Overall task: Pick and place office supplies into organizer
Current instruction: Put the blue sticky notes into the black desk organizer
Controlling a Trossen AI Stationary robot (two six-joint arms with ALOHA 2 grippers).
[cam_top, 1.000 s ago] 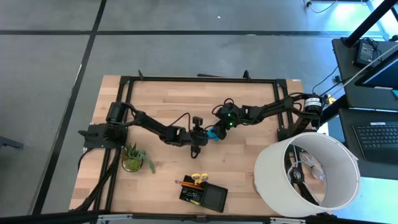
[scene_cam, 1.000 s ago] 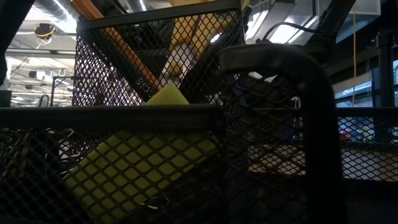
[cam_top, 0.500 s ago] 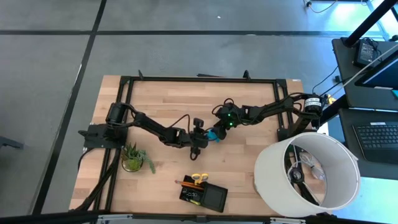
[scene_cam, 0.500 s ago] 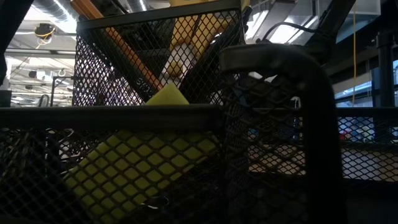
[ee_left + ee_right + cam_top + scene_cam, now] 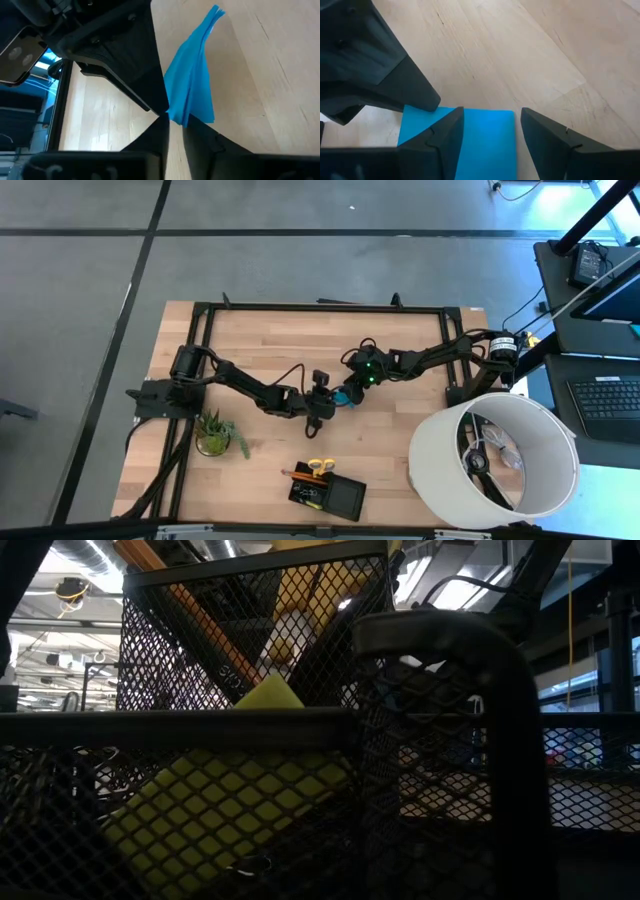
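Left gripper (image 5: 175, 122) stays clamped on the blue note pad (image 5: 192, 85); right gripper (image 5: 490, 132) remains apart.

Two dark jointed arms with looping black cables; one shows green lights.

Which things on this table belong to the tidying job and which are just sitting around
Job: bright blue square note pad, black mesh organizer tray, yellow-handled scissors, orange pencil.
Lying about: small green potted plant, large white cylindrical lampshade.
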